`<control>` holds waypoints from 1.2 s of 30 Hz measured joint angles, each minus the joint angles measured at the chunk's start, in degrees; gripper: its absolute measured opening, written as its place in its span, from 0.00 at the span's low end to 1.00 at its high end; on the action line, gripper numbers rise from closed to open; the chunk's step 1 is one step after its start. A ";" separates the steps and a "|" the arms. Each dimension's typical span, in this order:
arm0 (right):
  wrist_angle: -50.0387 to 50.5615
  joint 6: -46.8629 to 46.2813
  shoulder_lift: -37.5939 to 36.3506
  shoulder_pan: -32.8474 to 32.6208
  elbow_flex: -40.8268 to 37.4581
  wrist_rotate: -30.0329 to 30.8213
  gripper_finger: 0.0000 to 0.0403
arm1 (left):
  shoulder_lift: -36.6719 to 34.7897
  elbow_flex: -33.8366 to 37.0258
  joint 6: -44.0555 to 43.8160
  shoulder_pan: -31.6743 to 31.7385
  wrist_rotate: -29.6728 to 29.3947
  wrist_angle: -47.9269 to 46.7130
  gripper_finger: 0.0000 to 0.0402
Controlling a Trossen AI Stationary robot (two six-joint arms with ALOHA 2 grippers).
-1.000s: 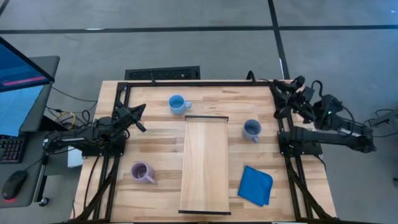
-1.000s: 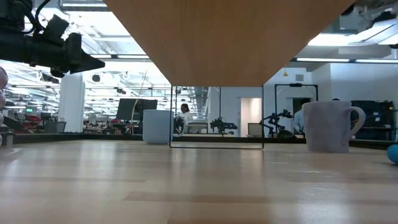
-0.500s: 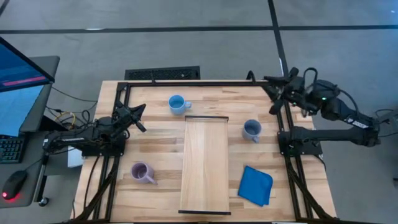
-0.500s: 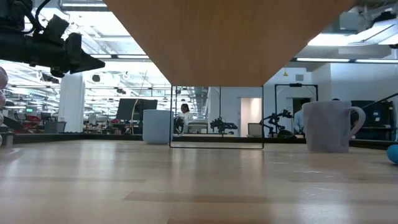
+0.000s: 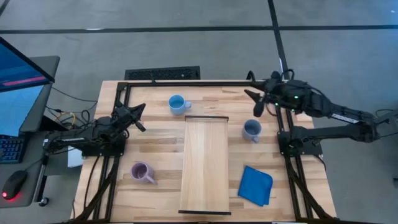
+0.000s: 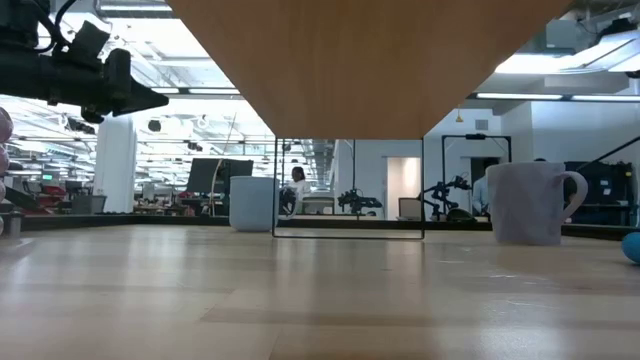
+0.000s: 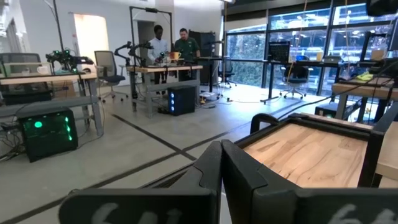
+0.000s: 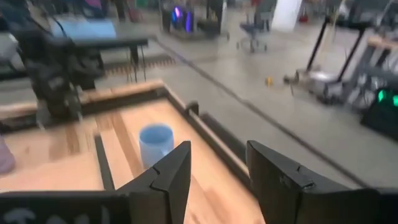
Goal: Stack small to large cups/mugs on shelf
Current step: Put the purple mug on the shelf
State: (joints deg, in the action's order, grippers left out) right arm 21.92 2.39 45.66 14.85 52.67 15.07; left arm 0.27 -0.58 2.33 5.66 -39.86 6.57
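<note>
**Right arm swings in over the table's far right corner**

Since a second ago the right gripper has moved from outside the table's right edge to above its far right corner, jaws part open and empty. Nearest, the pale purple mug stands left of the shelf. The grey-blue mug sits just right of it. Farther back stands the bright light blue mug. The left gripper waits closed at the left edge.
</note>
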 joint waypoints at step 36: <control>-13.18 -3.43 -10.87 2.60 -13.93 -0.02 0.43 | 0.00 0.00 0.00 -0.01 0.02 -0.93 0.00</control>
State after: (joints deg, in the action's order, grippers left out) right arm 8.74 -1.04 34.79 17.45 38.74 15.05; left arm 0.27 -0.58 2.33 5.65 -39.83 5.63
